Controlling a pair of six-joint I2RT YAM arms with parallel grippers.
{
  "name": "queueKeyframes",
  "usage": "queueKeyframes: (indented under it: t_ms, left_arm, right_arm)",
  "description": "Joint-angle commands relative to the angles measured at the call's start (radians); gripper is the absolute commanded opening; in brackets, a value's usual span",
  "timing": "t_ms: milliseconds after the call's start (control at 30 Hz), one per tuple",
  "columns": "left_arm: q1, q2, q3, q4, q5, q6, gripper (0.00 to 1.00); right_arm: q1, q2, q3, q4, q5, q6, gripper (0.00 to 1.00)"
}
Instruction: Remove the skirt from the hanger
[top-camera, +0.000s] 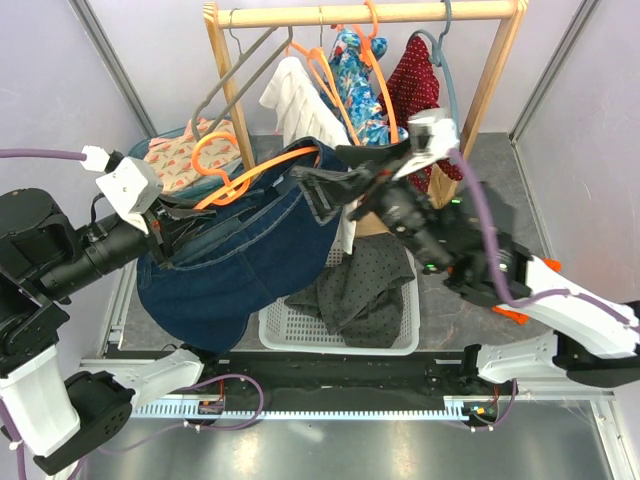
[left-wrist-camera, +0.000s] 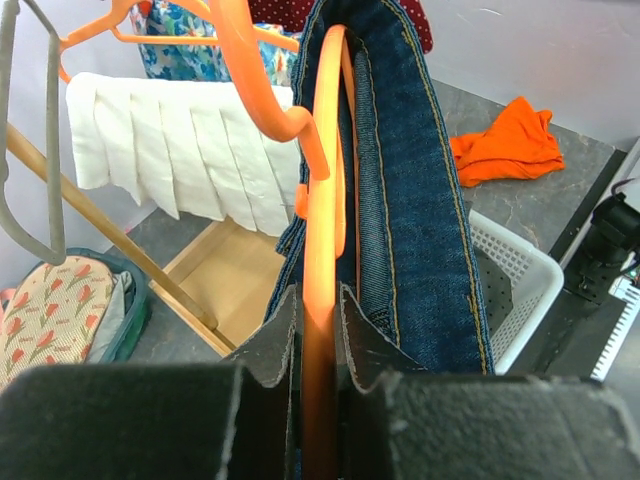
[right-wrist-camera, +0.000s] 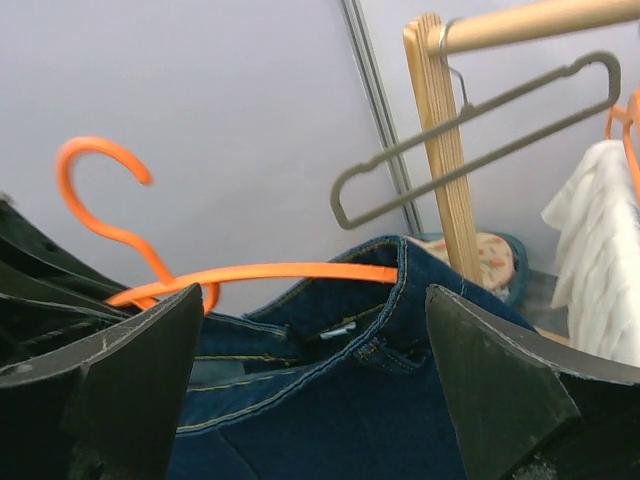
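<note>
**Left.** Teal bin (top-camera: 150, 148) at the far left of the table (top-camera: 500, 170), with patterned fabric in it.

**Left gripper** (left-wrist-camera: 320, 350): fingers (left-wrist-camera: 272, 340) pressed together on the orange bar of the hanger, one on each side. It holds the hanger in the air, clear of the rack.

**Hanger** (top-camera: 250, 175): thin, orange, tilted. Its hook points left and far, and its bar runs right towards the right gripper. It sits inside the skirt's waistband.

**Skirt** (top-camera: 230, 265): dark blue denim, on the hanger between the two grippers, near of the rack. The waistband is draped over the hanger bar. The wide body hangs down to the left and near, with the hem over the basket's left corner.

**Centre.** Wooden rack (top-camera: 360, 14) at the far side, carrying from left to right:
- a grey hanger (right-wrist-camera: 336, 205), bare
- a white garment (top-camera: 295, 100)
- a blue floral garment (top-camera: 355, 70)
- a red dotted garment (top-camera: 415, 80)

White basket (top-camera: 400, 335) on the table below, near of the rack. A grey dotted garment (top-camera: 370, 285) lies in it and over its rim.

**Right gripper** (top-camera: 318, 192): fingers (right-wrist-camera: 110, 380) spread wide apart, one on each side of the waistband's right end. It grips nothing, and whether it touches the denim cannot be told.

**Right.** Orange cloth (left-wrist-camera: 505, 145), crumpled on the table beyond the basket.
</note>
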Motion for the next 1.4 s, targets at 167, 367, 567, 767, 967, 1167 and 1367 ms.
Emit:
queueKeyframes:
  t_ms: [167,367,567,767,967,1167,1367]
  left_arm:
    - [-0.005,-0.021,0.028,0.076,0.07,0.02,0.02]
    - [-0.003,-0.03,0.001,0.074,0.083,0.023,0.02]
    - [-0.003,-0.035,0.001,0.074,0.087,0.02,0.02]
    - [-0.003,-0.033,0.012,0.074,0.082,0.018,0.02]
    - [-0.003,-0.031,0.013,0.077,0.08,0.014,0.02]
    - [-0.003,-0.031,0.013,0.08,0.073,0.017,0.02]
    - [-0.005,-0.03,-0.002,0.086,0.065,0.02,0.02]
  right_arm:
    - [-0.041,0.048,0.043,0.0,0.046,-0.052,0.98]
    - [-0.061,0.033,0.022,0.0,0.046,-0.051,0.97]
    - [-0.092,0.036,0.0,-0.006,0.052,-0.04,0.95]
    - [-0.124,0.046,-0.011,-0.032,0.04,-0.005,0.85]
    - [-0.149,0.053,-0.02,-0.056,0.015,0.027,0.79]
    - [-0.173,0.079,0.011,-0.084,-0.043,0.054,0.73]
    - [-0.175,0.142,0.081,-0.156,-0.103,0.07,0.64]
